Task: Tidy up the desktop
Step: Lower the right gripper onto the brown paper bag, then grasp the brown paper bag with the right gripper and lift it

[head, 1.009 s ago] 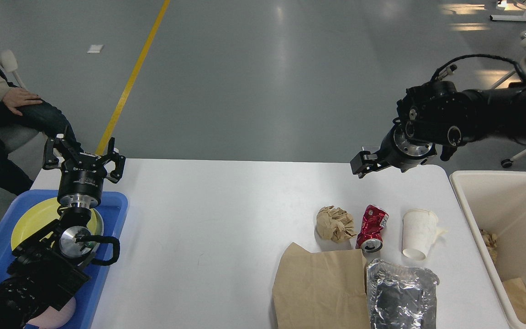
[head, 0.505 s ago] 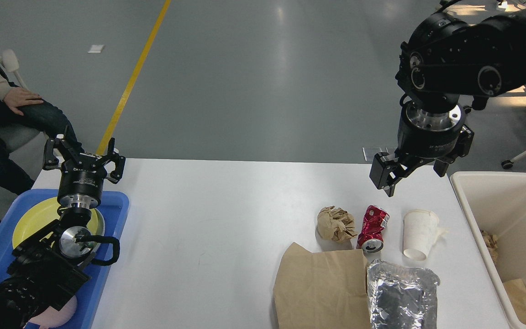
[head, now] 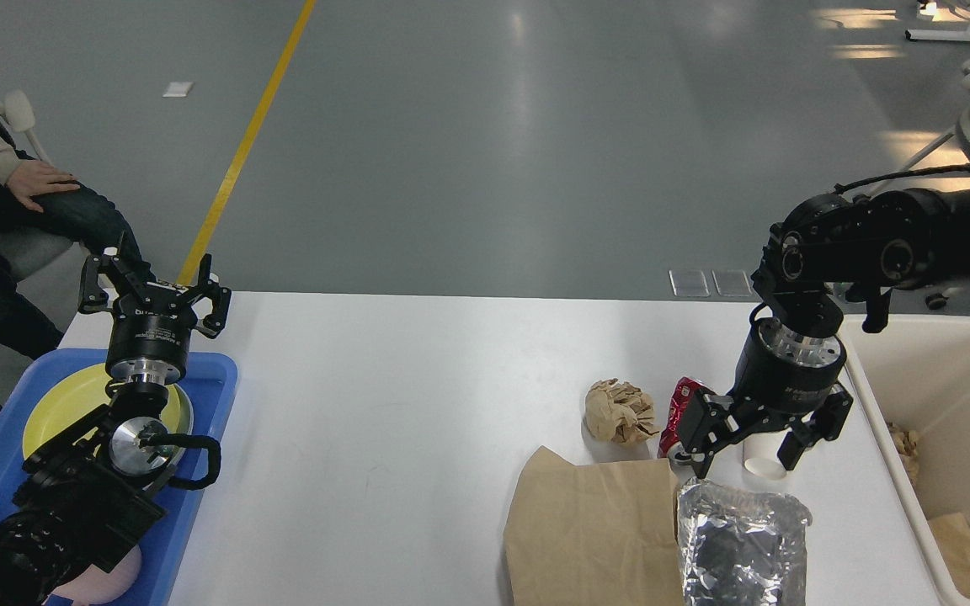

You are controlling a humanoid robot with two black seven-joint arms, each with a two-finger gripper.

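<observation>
Head view has your right gripper (head: 761, 443) pointing down with its fingers spread wide, nothing in them, hanging right over the white paper cup (head: 759, 463). One finger sits on the cup's left, close to the crushed red can (head: 680, 412), the other on the cup's right. So the cup is basically under and between the fingers, mostly hidden by the wrist; only its closed base pokes out at the near side. From that I'd guess the cup lies on its side, long axis running away from you, base toward you, but you can't see enough of it to be sure. The finger line runs left-right, across that axis, which looks like what you want for a pinch on the cup body.

Just left of the can is a crumpled brown paper ball (head: 618, 410); nearer you are a flat brown paper bag (head: 590, 526) and a foil packet (head: 739, 543). All of that sits on the right side of the table (head: 418, 396), and the cream bin (head: 956, 362) is just off its right edge, so the right arm is the nearer one by far.

Your left gripper (head: 153, 290) is also spread open, empty, above the far end of the blue tray (head: 207, 404) with the yellow plate (head: 64, 404), well apart from the trash.
</observation>
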